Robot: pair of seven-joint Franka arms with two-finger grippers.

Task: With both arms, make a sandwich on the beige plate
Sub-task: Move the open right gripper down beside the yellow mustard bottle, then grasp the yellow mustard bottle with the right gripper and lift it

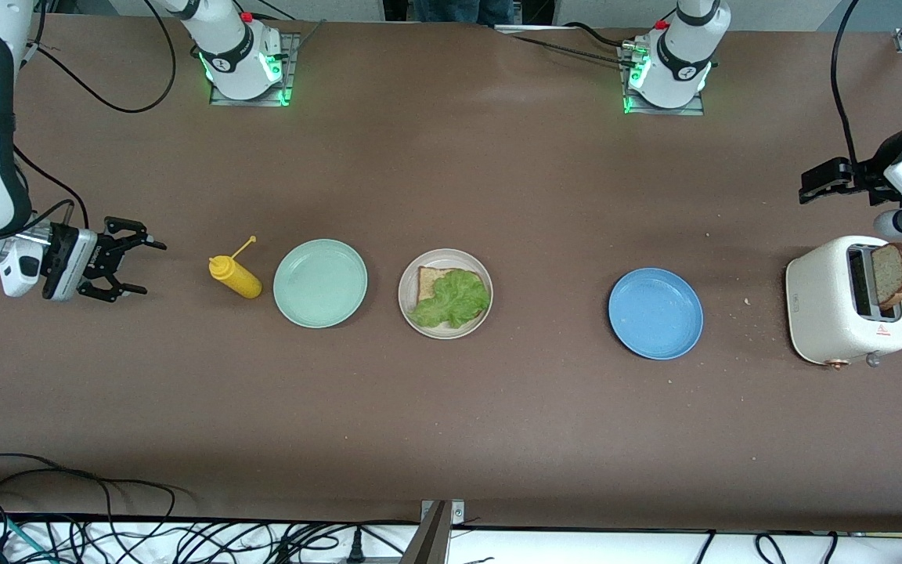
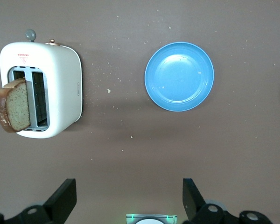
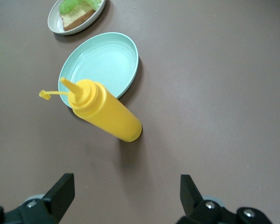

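Observation:
The beige plate [image 1: 405,301] sits mid-table with one bread slice [image 1: 427,280] on it and a green lettuce leaf [image 1: 455,299] on top of the bread. A second bread slice [image 1: 895,274] stands up out of a slot of the white toaster [image 1: 827,301] at the left arm's end. My left gripper [image 1: 809,186] hangs open and empty above the table beside the toaster; in its wrist view, the left gripper [image 2: 129,198] looks down on the toaster [image 2: 60,84] and that slice [image 2: 13,105]. My right gripper [image 1: 152,268] is open and empty beside the mustard bottle [image 1: 236,276].
A mint green plate [image 1: 320,283] lies between the yellow mustard bottle and the beige plate. A blue plate [image 1: 655,313] lies between the beige plate and the toaster. Crumbs dot the table near the toaster. Cables run along the table's edges.

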